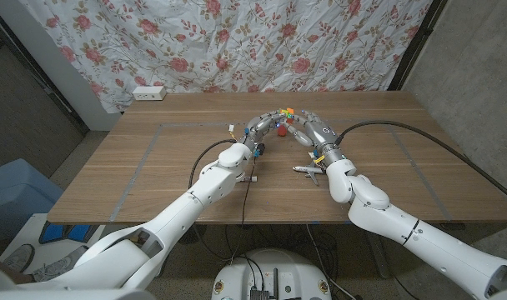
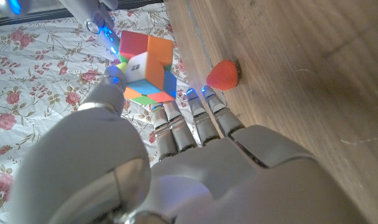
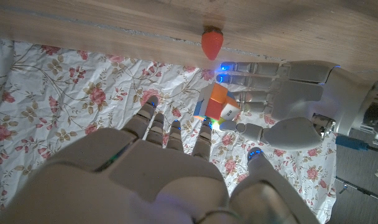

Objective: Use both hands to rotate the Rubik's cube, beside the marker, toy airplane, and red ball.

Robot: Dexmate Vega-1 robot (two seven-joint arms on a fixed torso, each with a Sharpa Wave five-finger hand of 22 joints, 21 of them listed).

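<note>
The Rubik's cube point(image 1: 285, 112) is raised above the table between my two hands at the far middle. My left hand point(image 1: 258, 129) holds it from the left, thumb against one face and fingers behind it; in the left wrist view the cube point(image 2: 147, 68) sits just past that hand point(image 2: 195, 143). My right hand point(image 1: 316, 133) reaches toward it from the right, open. The red ball point(image 1: 281, 129) lies on the table below the cube. The toy airplane point(image 1: 308, 170) lies near my right wrist. A small marker-like thing point(image 1: 252, 177) lies by my left forearm.
The wooden table point(image 1: 153, 183) has tape lines on it. A white power strip point(image 1: 148, 92) lies at its far left corner. A floral cloth point(image 1: 262, 42) hangs behind the table. A blue bin point(image 1: 12, 200) stands on the floor to the left.
</note>
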